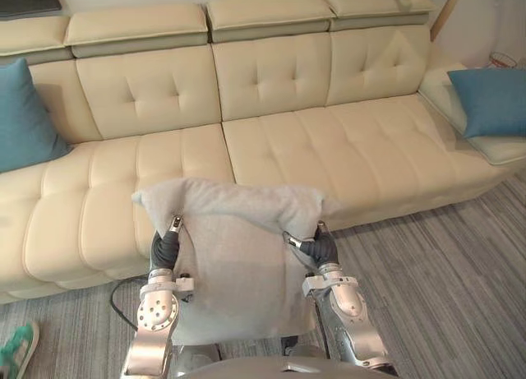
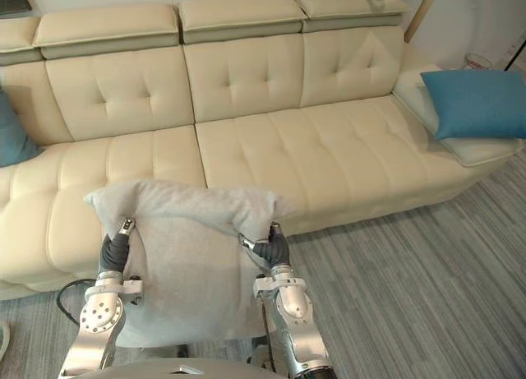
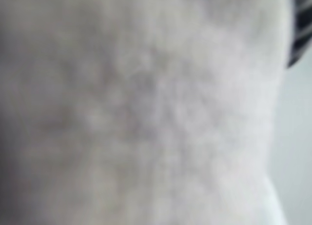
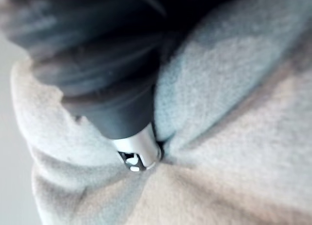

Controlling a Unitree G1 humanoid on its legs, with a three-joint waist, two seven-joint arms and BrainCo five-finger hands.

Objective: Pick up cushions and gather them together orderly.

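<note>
Carrying step: a grey fleecy square cushion (image 1: 234, 264) hangs at 6 o'clock, before the cream leather sofa (image 1: 329, 140). The right hand (image 1: 320, 249) pinches its edge. The left hand (image 1: 165, 249) pinches it too. The next move is probably setting it beside the teal fabric cushion (image 1: 491, 99) at 3 o'clock.

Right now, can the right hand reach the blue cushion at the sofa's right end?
Probably not: the right hand and left hand hold the grey cushion, and the blue cushion lies far off.
</note>
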